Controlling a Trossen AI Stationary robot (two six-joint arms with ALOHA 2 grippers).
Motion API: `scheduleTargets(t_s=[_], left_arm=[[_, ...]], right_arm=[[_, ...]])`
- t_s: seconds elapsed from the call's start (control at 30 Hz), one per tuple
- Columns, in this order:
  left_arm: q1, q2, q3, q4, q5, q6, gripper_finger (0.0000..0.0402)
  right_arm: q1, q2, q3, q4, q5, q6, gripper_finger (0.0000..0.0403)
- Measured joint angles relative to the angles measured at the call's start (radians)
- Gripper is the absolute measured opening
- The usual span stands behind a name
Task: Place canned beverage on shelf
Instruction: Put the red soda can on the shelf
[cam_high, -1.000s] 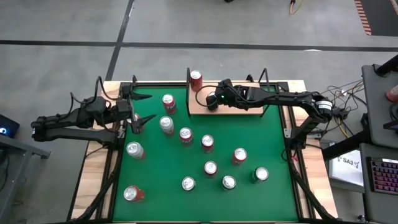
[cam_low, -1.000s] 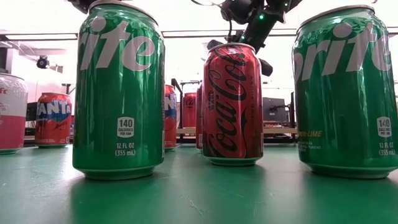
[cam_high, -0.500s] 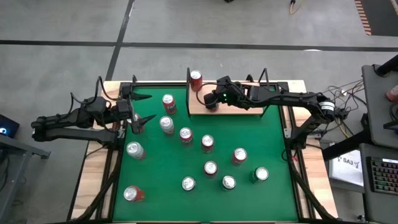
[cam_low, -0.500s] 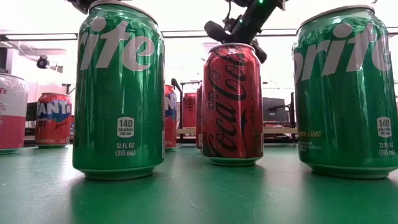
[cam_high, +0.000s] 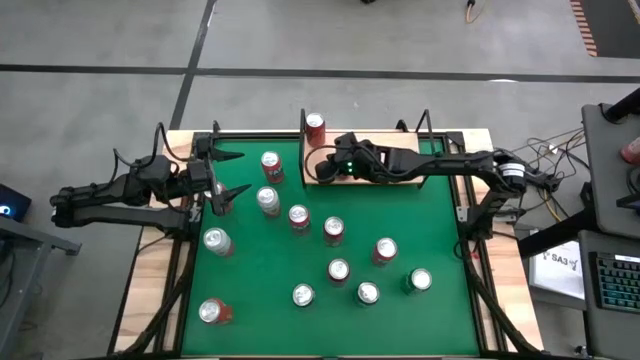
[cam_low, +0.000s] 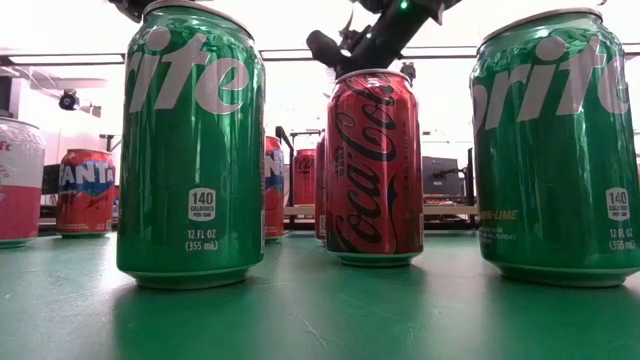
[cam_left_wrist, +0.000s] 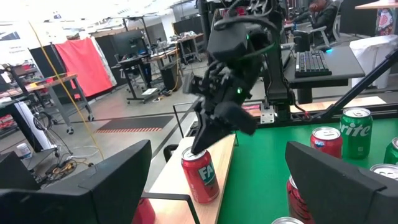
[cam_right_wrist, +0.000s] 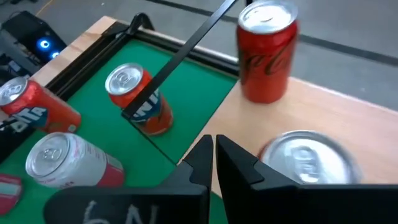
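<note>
The right tool (cam_high: 327, 168), fingers pressed together and holding nothing, hangs over the left end of the shelf (cam_high: 400, 171), a tan board at the table's (cam_high: 250, 300) far edge. On that board stand 2 cans: a red Coca-Cola can (cam_high: 315, 125) at its far left corner and a red Fanta can (cam_left_wrist: 200, 174), its silver top just beside the fingers in the right wrist view. The left tool (cam_high: 232, 176), fingers spread apart and empty, waits at the table's left edge beside an orange Fanta can (cam_high: 271, 164).

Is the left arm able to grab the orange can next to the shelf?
Probably yes. The left gripper is open and faces the orange can, with bare green table between them. A silver can stands close beside the way.
</note>
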Motion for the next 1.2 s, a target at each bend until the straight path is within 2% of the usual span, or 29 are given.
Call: scheduleTargets(t_s=[0.37, 0.77, 1.2], left_arm=[[0.000, 0.001, 0.000, 0.000, 0.000, 0.000, 0.0354], [0.000, 0.001, 0.000, 0.000, 0.000, 0.000, 0.0354], [0.000, 0.001, 0.000, 0.000, 0.000, 0.000, 0.0354]], right_arm=[[0.000, 0.066, 0.018, -0.011, 0.010, -0.001, 0.0012], [-0.004, 0.073, 0.018, -0.036, 0.041, -0.001, 0.0012], [-0.016, 0.073, 0.018, -0.142, 0.090, 0.043, 0.0012]])
